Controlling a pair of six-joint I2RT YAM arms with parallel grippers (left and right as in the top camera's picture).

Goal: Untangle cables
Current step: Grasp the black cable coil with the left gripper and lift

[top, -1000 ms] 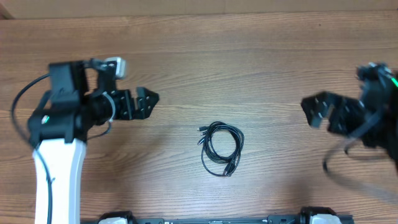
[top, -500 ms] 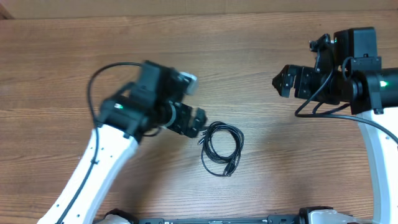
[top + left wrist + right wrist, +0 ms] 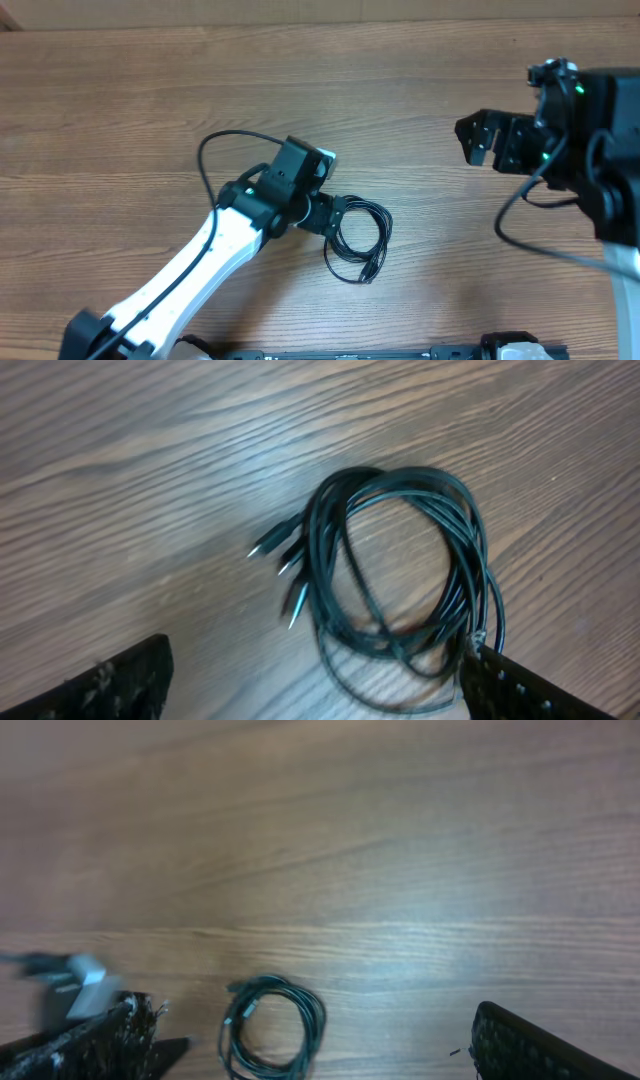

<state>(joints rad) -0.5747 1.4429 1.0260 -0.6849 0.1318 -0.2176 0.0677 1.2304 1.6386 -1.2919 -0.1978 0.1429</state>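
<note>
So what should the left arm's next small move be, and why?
Probably lower a little and close the left tool on the near strands: its fingers stand open on either side of the coiled cables, which lie ungripped, while the right tool hangs far off.

Worktop (image 3: 420,90): brown wood-grain surface, its grain running left to right in the overhead view, with darker streaks among lighter bands. It forms the background of all three views. A paler strip (image 3: 300,8) borders it along the overhead view's top edge.
</note>
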